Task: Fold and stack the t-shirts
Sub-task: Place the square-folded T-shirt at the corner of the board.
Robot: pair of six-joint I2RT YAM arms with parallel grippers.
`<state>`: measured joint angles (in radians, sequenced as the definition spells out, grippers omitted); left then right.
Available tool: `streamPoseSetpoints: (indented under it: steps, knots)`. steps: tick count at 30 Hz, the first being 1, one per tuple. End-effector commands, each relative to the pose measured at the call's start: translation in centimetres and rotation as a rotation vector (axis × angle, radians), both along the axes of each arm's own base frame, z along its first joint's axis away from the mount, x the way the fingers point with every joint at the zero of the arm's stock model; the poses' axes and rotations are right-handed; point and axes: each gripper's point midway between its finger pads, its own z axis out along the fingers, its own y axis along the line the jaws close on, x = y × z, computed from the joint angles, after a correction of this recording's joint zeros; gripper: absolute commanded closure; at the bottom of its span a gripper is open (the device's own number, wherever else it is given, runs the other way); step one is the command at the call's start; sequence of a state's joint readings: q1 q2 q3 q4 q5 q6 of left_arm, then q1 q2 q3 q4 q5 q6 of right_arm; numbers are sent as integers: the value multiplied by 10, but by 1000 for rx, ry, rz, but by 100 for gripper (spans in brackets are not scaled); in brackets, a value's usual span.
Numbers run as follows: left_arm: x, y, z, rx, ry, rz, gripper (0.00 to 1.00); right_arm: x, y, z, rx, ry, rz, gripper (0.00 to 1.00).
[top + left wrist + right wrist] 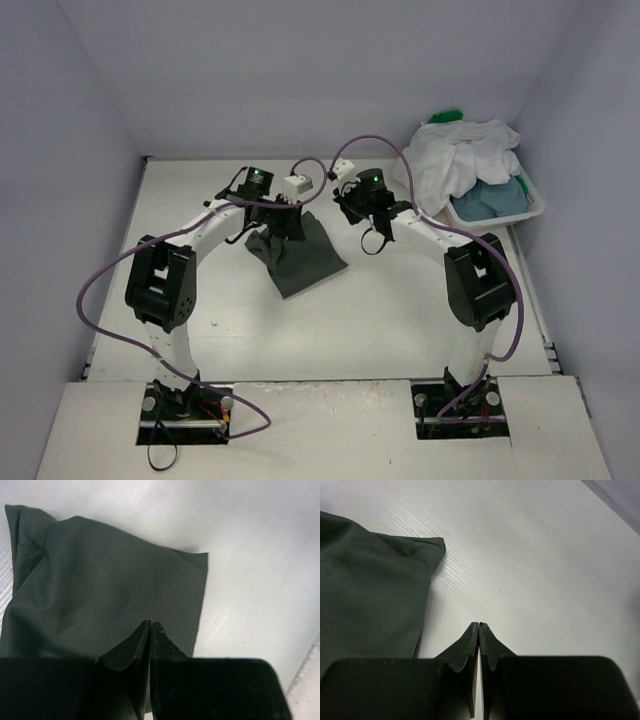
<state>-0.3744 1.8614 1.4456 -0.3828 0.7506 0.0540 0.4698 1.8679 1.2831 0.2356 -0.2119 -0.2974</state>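
A dark grey t-shirt (300,258) lies folded into a rough square on the table between the two arms. My left gripper (289,220) hovers over its far edge. In the left wrist view its jaws (151,624) are shut above the grey cloth (100,590), with nothing pinched between them. My right gripper (358,215) is just right of the shirt, shut over bare table (478,625), with the shirt's corner (375,585) to its left. White (462,155), blue-grey (490,198) and green (446,117) t-shirts are piled in the basket.
The white slotted basket (536,208) stands at the back right against the wall. Purple cables loop over both arms. Walls close the table on the left, back and right.
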Motion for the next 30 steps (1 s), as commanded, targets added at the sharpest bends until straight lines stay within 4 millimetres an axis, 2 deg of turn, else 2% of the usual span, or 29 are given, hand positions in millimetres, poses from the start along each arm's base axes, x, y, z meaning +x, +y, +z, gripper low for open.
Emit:
streamPoseSetpoints:
  steps: [1, 4, 10, 16, 23, 30]
  knots:
    - [20, 3, 6, 62, -122, 19, 100, -9, 22, 49, 100, -70, 76, 100]
    - [26, 15, -1, 132, -159, 37, 100, -18, 32, 40, 128, -22, 131, 100]
    - [28, 28, 9, 186, -222, 57, 100, -44, 62, 23, 164, 67, 244, 100]
    - [27, 38, -1, 238, -217, 69, 100, -70, 88, 5, 250, 225, 350, 100]
    - [24, 49, -16, 299, -226, 69, 100, -94, 104, -24, 264, 346, 407, 100]
    - [22, 61, -24, 355, -253, 70, 100, -102, 111, -40, 236, 377, 424, 100]
